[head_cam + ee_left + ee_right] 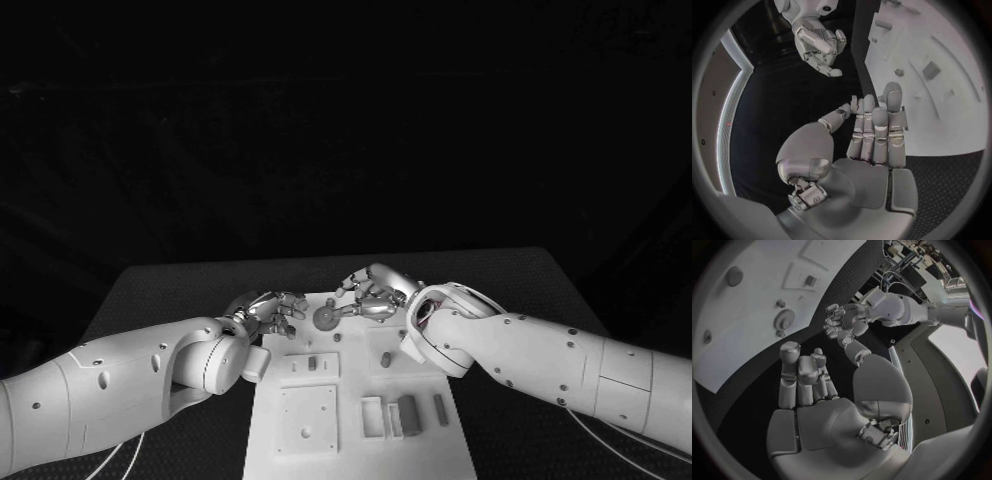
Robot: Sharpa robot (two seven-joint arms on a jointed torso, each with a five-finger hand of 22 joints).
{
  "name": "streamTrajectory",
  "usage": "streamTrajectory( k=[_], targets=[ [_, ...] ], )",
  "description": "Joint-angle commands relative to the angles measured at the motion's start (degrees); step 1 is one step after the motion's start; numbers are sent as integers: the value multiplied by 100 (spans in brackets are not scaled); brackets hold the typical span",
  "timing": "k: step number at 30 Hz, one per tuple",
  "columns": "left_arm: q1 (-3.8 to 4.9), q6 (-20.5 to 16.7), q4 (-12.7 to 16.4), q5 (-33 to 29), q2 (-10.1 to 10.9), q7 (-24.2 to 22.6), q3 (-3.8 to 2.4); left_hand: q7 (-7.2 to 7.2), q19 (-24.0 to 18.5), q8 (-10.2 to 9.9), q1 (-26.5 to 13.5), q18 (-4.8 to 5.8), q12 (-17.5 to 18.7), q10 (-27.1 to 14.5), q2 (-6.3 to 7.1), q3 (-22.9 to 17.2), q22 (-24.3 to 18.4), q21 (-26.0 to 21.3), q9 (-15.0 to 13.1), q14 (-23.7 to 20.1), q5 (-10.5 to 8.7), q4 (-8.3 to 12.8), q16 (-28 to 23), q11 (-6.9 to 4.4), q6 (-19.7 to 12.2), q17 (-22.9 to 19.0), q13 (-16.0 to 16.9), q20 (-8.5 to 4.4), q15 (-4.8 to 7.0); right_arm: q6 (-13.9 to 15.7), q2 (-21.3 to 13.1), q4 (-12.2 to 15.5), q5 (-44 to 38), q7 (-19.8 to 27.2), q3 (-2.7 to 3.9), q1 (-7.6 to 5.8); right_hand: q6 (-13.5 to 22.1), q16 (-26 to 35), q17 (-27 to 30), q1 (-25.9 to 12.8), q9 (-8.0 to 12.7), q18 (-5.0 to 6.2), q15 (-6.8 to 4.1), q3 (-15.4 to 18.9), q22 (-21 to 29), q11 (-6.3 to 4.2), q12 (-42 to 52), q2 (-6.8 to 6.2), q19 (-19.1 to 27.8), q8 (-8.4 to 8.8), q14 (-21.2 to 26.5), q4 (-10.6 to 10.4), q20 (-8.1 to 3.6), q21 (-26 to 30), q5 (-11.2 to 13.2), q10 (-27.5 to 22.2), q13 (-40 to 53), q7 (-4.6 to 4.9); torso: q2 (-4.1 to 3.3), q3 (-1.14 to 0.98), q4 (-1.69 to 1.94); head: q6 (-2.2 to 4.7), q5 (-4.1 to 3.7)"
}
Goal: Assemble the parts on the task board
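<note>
A black table [173,285] stands in front of a dark backdrop. Nearly all the room behind it lies in shadow, and light falls mainly on the tabletop.

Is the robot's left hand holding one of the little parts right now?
Yes. In the left wrist view the left hand has a small part between its thumb and fingertips, over the white board.

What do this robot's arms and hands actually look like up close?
Both arms are smooth white shells with small round dots and thin cables trailing beneath. The left hand and right hand are silver metal, with segmented fingers, rounded fingertips and a bulbous thumb base.
</note>
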State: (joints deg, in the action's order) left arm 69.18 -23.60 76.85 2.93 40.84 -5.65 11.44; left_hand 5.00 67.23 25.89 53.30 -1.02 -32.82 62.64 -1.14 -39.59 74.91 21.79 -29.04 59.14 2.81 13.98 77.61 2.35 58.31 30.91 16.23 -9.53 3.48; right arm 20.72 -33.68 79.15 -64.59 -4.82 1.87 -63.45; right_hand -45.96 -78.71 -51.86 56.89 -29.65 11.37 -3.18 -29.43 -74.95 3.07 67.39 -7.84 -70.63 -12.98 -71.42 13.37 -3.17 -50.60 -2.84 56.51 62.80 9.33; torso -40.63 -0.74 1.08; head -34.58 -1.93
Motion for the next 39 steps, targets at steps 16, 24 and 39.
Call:
streamTrajectory(
  k=[16, 24, 39],
  targets=[
    [2, 339, 178, -199, -42, -392, -6, -2, -62, -14, 100, -124, 0, -27, -65, 29, 127, -31, -14, -110, 21, 68, -30, 7, -26, -16, 3, 10, 33, 761, 409, -173, -119, -591, -91, 68, -84, 30, 5, -94, -45, 363, -9, -50, -89, -1, 28, -272, 79, -34, 80, -108, 23, 88, -23, -122, 10, 22, -4, 0, 1, 33, -45],
    [2, 380, 232, -125, -58, -373, -5, 2, -72, -17, 103, -122, -1, -29, -71, 45, 128, -31, -13, -121, 21, 77, -28, 9, -26, -19, 3, 13, 30, 768, 508, -190, -144, -577, -98, 83, -210, 9, -4, -96, -114, 363, -43, -79, -100, -37, 50, -300, 59, -124, 70, -169, 13, 83, -23, -125, 13, -17, -4, -6, 0, 37, -50],
    [2, 342, 242, -104, -70, -387, -5, 5, -77, -21, 111, -121, -2, -33, -80, 62, 131, -27, -11, -127, 21, 88, -19, 10, -27, -20, 4, 13, 29, 716, 563, -167, -241, -567, -130, 112, -429, -10, -13, -54, -309, 363, -129, -66, -112, -126, 70, -302, 39, -306, 55, -147, 0, 65, -23, -108, 5, -110, -2, -7, -3, 21, -40]
  ],
)
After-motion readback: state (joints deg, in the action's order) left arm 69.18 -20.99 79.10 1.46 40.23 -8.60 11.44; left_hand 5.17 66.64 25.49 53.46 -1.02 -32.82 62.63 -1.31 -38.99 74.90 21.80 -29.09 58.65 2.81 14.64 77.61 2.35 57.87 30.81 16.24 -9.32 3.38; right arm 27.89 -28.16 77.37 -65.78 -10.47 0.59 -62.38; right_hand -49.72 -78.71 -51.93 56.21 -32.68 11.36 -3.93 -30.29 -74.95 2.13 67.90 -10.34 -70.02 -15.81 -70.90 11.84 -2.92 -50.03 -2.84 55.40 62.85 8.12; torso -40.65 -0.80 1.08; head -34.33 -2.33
